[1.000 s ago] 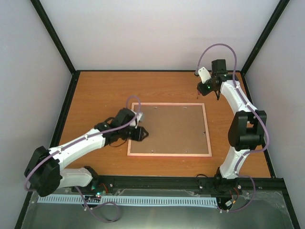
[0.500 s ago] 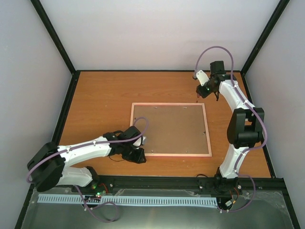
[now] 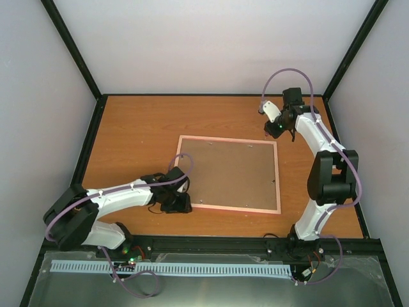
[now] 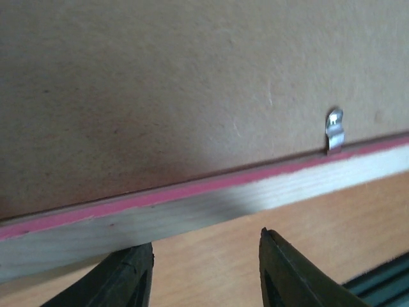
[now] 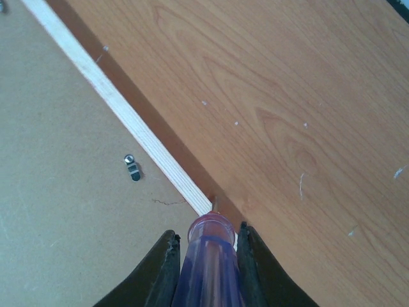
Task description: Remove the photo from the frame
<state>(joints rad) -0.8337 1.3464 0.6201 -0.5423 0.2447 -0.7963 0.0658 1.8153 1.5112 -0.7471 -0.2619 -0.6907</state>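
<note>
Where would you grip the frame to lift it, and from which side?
Probably the near rail of the frame, pinched across its thickness, coming in low from the near side. The frame lies flat, backing board up, so only that pale outer edge is exposed; the open left pincer faces it.

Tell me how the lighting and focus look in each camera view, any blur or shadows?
Top view: soft, even light, no glare on the table. Left wrist view: fingers dark and blurred, a shadow across the frame, clip fairly sharp. Right wrist view: screwdriver handle out of focus, frame and table crisp.
</note>
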